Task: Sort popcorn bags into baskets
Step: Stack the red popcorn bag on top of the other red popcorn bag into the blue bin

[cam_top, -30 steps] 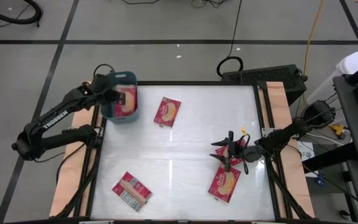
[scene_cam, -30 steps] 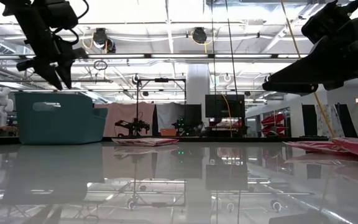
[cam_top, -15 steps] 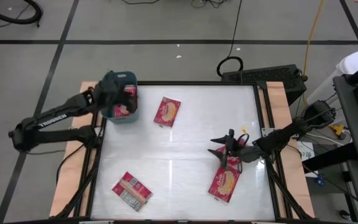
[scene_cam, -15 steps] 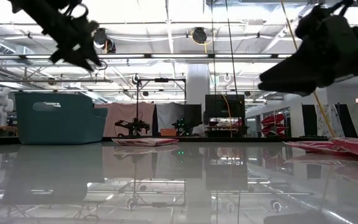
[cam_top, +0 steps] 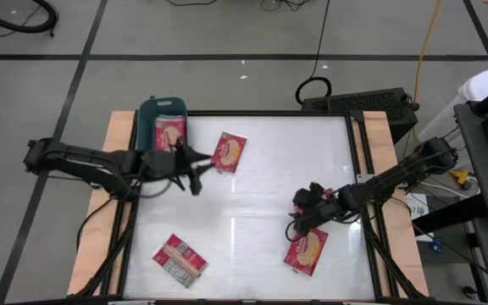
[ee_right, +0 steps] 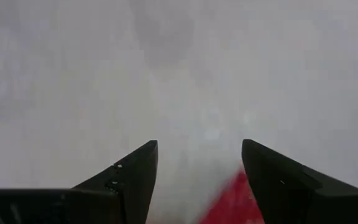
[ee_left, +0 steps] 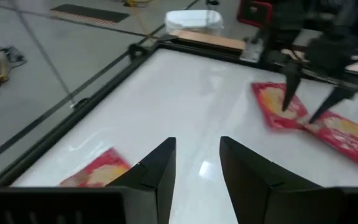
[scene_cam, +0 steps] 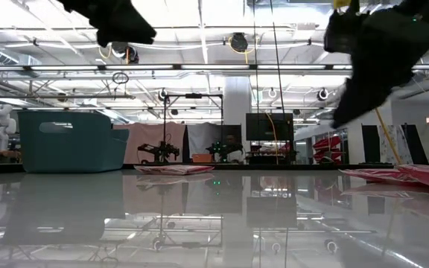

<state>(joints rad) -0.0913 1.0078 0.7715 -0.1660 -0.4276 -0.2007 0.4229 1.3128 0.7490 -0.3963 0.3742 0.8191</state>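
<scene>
The left gripper (cam_top: 195, 169) is empty, fingers apart, near the small teal plastic basket (cam_top: 161, 108) at the far left. The right gripper (cam_top: 299, 222) is spread wide and empty over a flat red popcorn bag (cam_top: 306, 251). It could push the bag away on the shiny white surface (cam_top: 252, 195). A grey floor lies around.

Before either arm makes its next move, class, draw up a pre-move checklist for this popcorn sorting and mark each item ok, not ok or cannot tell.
1. Left gripper empty, fingers apart: ok.
2. Right gripper open, above the table: ok.
3. Teal basket upright at the table's far left corner: ok.
4. All bags sorted: not ok; one bag near the basket, one at the near left, one by the right gripper.
5. Another bag hidden under the right gripper: cannot tell.
</scene>
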